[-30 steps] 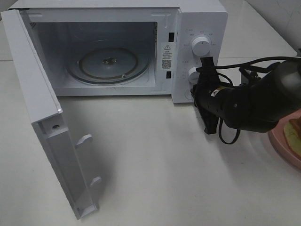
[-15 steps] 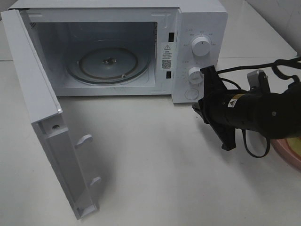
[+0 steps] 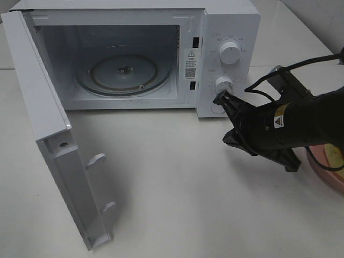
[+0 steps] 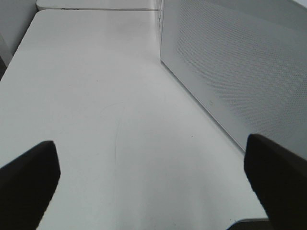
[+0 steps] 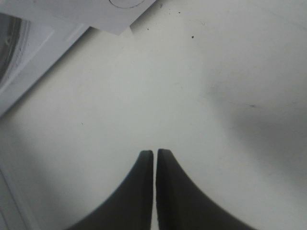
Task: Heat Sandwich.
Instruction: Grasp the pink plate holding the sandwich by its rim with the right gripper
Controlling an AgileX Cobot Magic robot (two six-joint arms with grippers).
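The left end effector (image 4: 149, 143) appears only in its own wrist view. Its two dark fingers (image 4: 29, 184) are spread wide with nothing between them, above bare desk (image 4: 96, 86). Beside it stands a white panel with a fine dotted pattern (image 4: 240, 72); whether this is the oven's door or its side wall I cannot tell.

The high camera alone gives the whole white microwave oven (image 3: 228, 21). Its door (image 3: 48, 134) is swung open to the left, and the round glass turntable (image 3: 123, 72) lies in the cavity. An upper white knob (image 3: 229, 52) and a lower white knob (image 3: 223, 84) sit on the control panel.

The black right arm (image 3: 301, 126) reaches in from the right. The right end effector (image 3: 219, 98) points down at the desk in front of the panel; contact cannot be judged. The right wrist view settles its state: the dark fingers (image 5: 139, 191) are pressed almost together, pinching nothing, over the desk near the oven's lower front corner (image 5: 115, 21).

At the far right edge, a round pink plate (image 3: 322, 173) is mostly hidden behind the arm. Only a pale yellowish sliver of the bread-and-ham sandwich (image 3: 336, 156) shows on it.

The desk is smooth, matte white and carries a few tiny dark specks. Pale tiles (image 3: 322, 13) show beyond its far right corner.
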